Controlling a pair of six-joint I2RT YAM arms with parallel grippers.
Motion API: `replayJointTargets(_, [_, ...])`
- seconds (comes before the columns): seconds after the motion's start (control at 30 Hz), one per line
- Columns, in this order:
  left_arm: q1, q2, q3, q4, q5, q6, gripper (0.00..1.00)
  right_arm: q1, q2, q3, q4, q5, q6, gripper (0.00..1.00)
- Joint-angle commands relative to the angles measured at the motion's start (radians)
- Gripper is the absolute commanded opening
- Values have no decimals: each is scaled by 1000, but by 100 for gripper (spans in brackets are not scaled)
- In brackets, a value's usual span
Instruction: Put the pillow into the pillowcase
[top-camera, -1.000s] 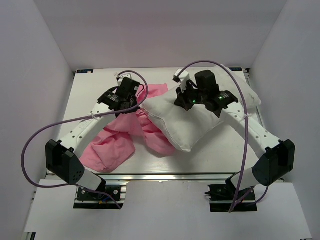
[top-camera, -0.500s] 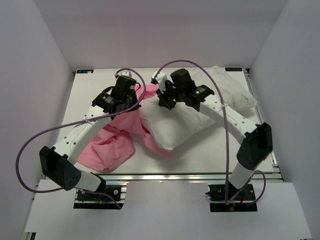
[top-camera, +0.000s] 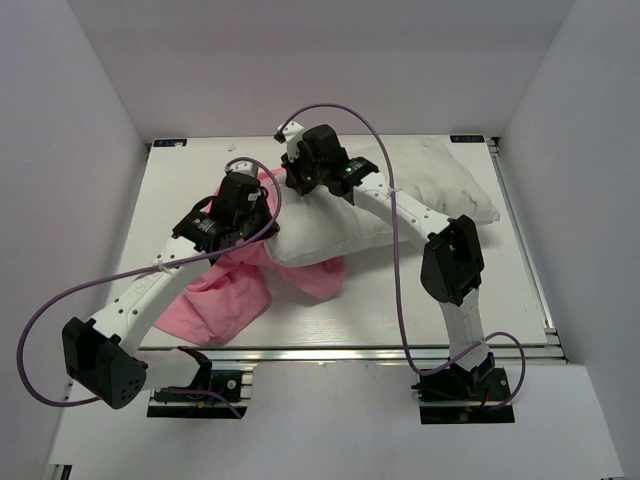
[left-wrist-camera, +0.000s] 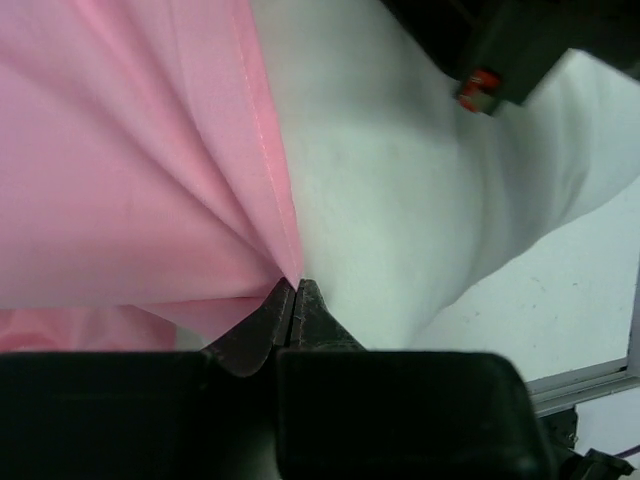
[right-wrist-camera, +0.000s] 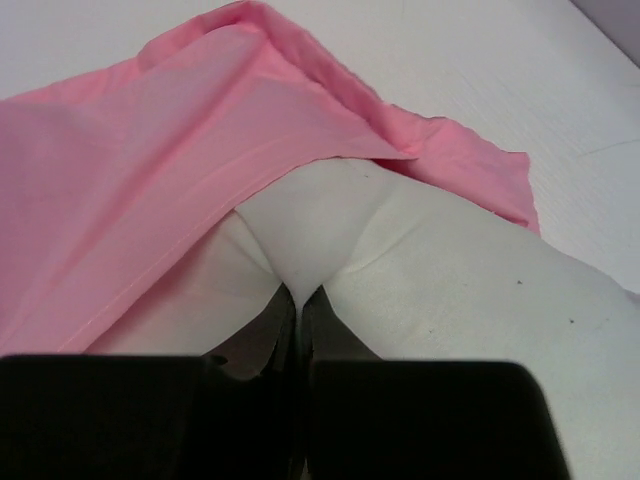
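Cannot see 9 o'clock end of pillow (top-camera: 420, 190) from above: buried under pillowcase (top-camera: 225, 295) and both wrists. Cannot follow pillowcase past 9 and 12 o'clock edges of left wrist view. Cannot make out any pattern on it. Found tips of left gripper (left-wrist-camera: 293, 300) and right gripper (right-wrist-camera: 298, 300) masked from above.

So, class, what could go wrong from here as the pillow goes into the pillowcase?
The left claw pinches only the hem of the pillowcase; it may slip free and the opening collapse. The right claw grips a small fold of the pillow, which could pull out.
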Motion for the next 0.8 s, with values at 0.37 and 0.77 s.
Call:
replayJointTargets(0.37, [-2,-55,118,-70,55,1,0,-70,38,-96,427,386,43,0])
replayJointTargets(0.77, [-2,-9,221,-78,96,1,0,-81,-13,-218,462,343,47,0])
